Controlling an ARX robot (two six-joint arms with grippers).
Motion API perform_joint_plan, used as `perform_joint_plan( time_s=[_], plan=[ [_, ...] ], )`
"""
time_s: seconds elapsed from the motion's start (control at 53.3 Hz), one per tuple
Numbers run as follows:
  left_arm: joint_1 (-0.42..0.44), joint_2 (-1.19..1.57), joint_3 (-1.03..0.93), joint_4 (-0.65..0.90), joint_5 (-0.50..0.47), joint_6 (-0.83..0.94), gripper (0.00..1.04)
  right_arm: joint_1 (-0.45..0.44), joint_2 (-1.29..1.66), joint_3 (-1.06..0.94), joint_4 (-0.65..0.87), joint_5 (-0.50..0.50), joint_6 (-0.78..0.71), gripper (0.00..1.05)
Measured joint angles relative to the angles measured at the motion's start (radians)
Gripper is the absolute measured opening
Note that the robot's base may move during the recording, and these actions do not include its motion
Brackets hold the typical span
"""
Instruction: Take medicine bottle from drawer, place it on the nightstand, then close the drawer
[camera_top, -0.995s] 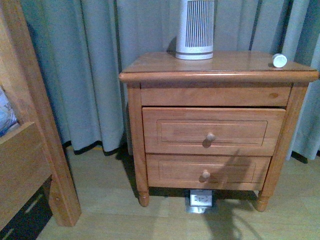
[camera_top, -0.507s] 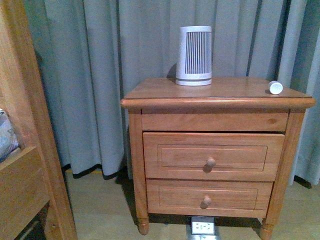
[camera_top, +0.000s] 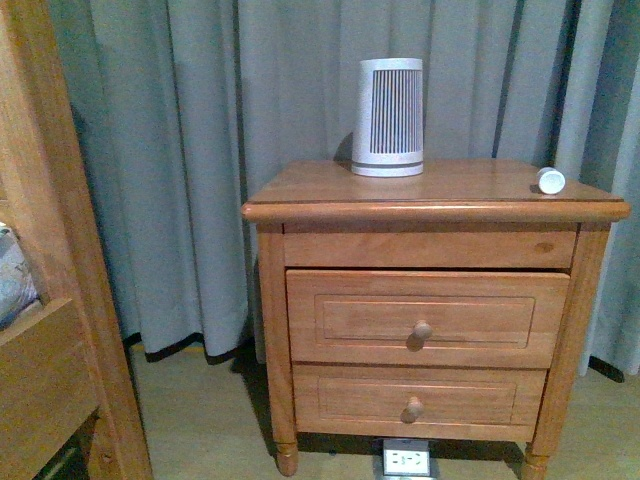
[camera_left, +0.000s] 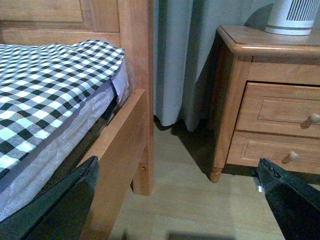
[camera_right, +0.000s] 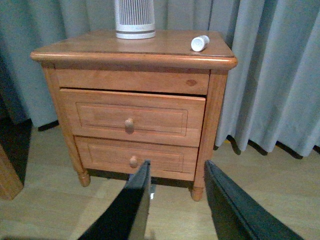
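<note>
The medicine bottle (camera_top: 550, 180) lies on its side at the right edge of the nightstand (camera_top: 430, 190) top; it also shows in the right wrist view (camera_right: 200, 43). The upper drawer (camera_top: 425, 317) stands slightly out from the cabinet front, knob in the middle; it shows too in the right wrist view (camera_right: 131, 117) and the left wrist view (camera_left: 280, 110). Neither arm shows in the front view. My right gripper (camera_right: 177, 172) is open and empty, low before the nightstand. My left gripper (camera_left: 180, 200) is open and empty, over the floor between bed and nightstand.
A large white-and-grey ribbed cylinder (camera_top: 388, 116) stands at the back of the nightstand top. A wooden bed frame (camera_top: 60, 300) with a checked mattress (camera_left: 45, 85) is on the left. Grey curtains (camera_top: 180, 150) hang behind. A floor socket (camera_top: 405, 461) sits under the cabinet.
The front view has shifted so the nightstand sits lower in the picture and the whole ribbed cylinder shows. The bottle and drawer have not moved.
</note>
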Motion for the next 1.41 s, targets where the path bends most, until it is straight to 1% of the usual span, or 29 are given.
perform_joint_plan(
  time_s=[0.094, 0.169, 0.282, 0.394, 0.751, 0.77, 0.826, 0.882, 1.127, 1.145, 1.164, 1.183, 1.352, 1.371, 1.408],
  plan=[
    [0.000, 0.000, 0.000, 0.000, 0.000, 0.000, 0.98, 0.000, -0.036, -0.013, -0.022, 0.000, 0.000, 0.13],
    [0.000, 0.000, 0.000, 0.000, 0.000, 0.000, 0.98, 0.000, -0.059, -0.021, -0.040, 0.000, -0.003, 0.02],
    [0.000, 0.000, 0.000, 0.000, 0.000, 0.000, 0.98, 0.000, -0.099, -0.033, -0.068, 0.000, -0.003, 0.03],
    [0.000, 0.000, 0.000, 0.000, 0.000, 0.000, 0.98, 0.000, -0.129, -0.056, -0.059, -0.002, -0.003, 0.03],
    [0.000, 0.000, 0.000, 0.000, 0.000, 0.000, 0.98, 0.000, -0.225, -0.056, -0.153, -0.002, -0.003, 0.03],
    [0.000, 0.000, 0.000, 0.000, 0.000, 0.000, 0.98, 0.000, -0.238, -0.055, -0.166, -0.002, -0.003, 0.03],
    [0.000, 0.000, 0.000, 0.000, 0.000, 0.000, 0.98, 0.000, -0.320, -0.055, -0.280, -0.002, -0.003, 0.03],
    [0.000, 0.000, 0.000, 0.000, 0.000, 0.000, 0.98, 0.000, -0.373, -0.055, -0.321, -0.002, -0.003, 0.03],
    [0.000, 0.000, 0.000, 0.000, 0.001, 0.000, 0.98, 0.000, -0.397, -0.055, -0.330, -0.002, -0.003, 0.03],
    [0.000, 0.000, 0.000, 0.000, 0.001, 0.000, 0.98, 0.000, -0.397, -0.055, -0.330, -0.002, -0.004, 0.05],
    [0.000, 0.000, 0.000, 0.000, 0.001, 0.000, 0.98, 0.000, -0.397, -0.055, -0.330, -0.002, -0.004, 0.10],
    [0.000, 0.000, 0.000, 0.000, 0.001, 0.000, 0.98, 0.000, -0.397, -0.055, -0.330, -0.002, -0.004, 0.11],
    [0.000, 0.000, 0.000, 0.000, 0.001, 0.000, 0.98, 0.000, -0.397, -0.055, -0.330, -0.002, -0.004, 0.43],
    [0.000, 0.000, 0.000, 0.000, 0.001, 0.000, 0.98, 0.000, -0.397, -0.055, -0.330, -0.002, -0.004, 0.44],
    [0.000, 0.000, 0.000, 0.000, 0.001, 0.000, 0.98, 0.000, -0.397, -0.055, -0.330, -0.002, -0.004, 0.51]
  ],
)
